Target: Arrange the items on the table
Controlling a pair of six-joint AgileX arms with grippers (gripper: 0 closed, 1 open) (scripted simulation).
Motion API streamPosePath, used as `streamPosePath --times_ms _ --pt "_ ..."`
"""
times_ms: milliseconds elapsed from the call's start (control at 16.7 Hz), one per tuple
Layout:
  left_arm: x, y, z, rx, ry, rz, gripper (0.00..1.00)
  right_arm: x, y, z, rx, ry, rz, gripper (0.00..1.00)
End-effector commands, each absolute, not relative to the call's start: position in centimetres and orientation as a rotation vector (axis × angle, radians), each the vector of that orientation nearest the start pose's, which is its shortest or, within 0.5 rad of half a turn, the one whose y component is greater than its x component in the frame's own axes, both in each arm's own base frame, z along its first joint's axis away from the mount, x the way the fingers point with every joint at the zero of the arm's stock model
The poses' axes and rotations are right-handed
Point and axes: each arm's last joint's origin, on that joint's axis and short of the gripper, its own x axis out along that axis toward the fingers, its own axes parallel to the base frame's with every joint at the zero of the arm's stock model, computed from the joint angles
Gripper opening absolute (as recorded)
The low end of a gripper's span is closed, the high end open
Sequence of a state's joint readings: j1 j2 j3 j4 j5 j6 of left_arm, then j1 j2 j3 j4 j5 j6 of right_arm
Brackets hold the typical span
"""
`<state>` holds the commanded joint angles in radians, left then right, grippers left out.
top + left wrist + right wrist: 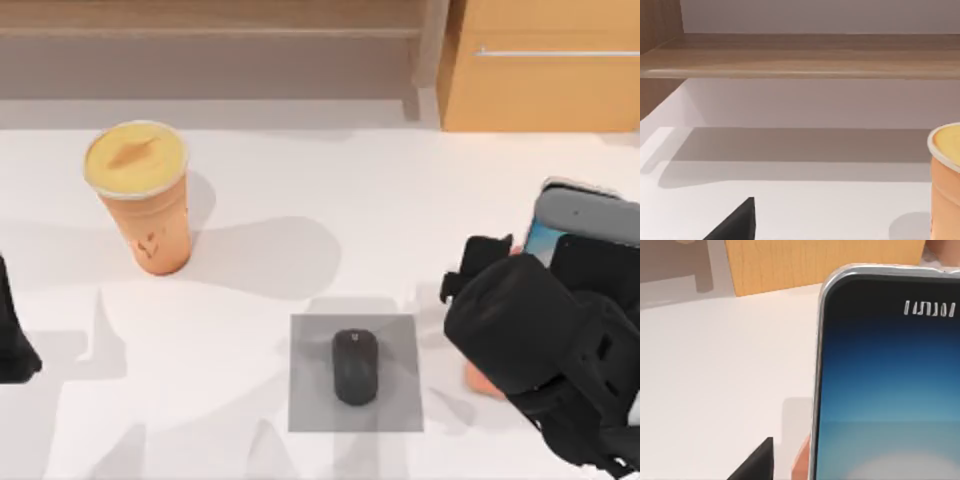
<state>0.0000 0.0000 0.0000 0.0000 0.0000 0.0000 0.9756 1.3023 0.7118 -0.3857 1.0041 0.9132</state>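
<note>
The right arm (pixel 540 350) hides much of the smartphone (pixel 590 215).

The top view looks down at a slant on the white worktop (pixel 300 200) from high enough to take in the orange cup (pixel 145 200) at the left, the black mouse (pixel 355 366) in the middle and the smartphone (pixel 590 215) at the right. The left wrist view sits low, looking level across the worktop (pixel 790 205) toward the back wall, sharing the cup (pixel 946 175). The right wrist view sits very close to the smartphone (pixel 890 390), facing the wooden cabinet (pixel 815 262).
</note>
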Motion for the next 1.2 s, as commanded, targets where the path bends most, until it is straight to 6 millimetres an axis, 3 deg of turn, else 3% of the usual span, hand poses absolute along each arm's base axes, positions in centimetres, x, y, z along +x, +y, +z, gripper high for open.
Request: streamPosePath --times_ms 480,960,1200 --pt "10.6 -0.1 16.0 0.0 0.0 0.0 1.0 15.5 18.5 19.8 0.074 0.454 -0.247 1.0" --pt "10.6 -0.1 16.0 0.0 0.0 0.0 1.0 12.8 18.5 19.8 0.073 0.455 -0.248 1.0" --pt "10.6 -0.1 16.0 0.0 0.0 0.0 1.0 12.6 18.5 19.8 0.074 0.454 -0.246 1.0"
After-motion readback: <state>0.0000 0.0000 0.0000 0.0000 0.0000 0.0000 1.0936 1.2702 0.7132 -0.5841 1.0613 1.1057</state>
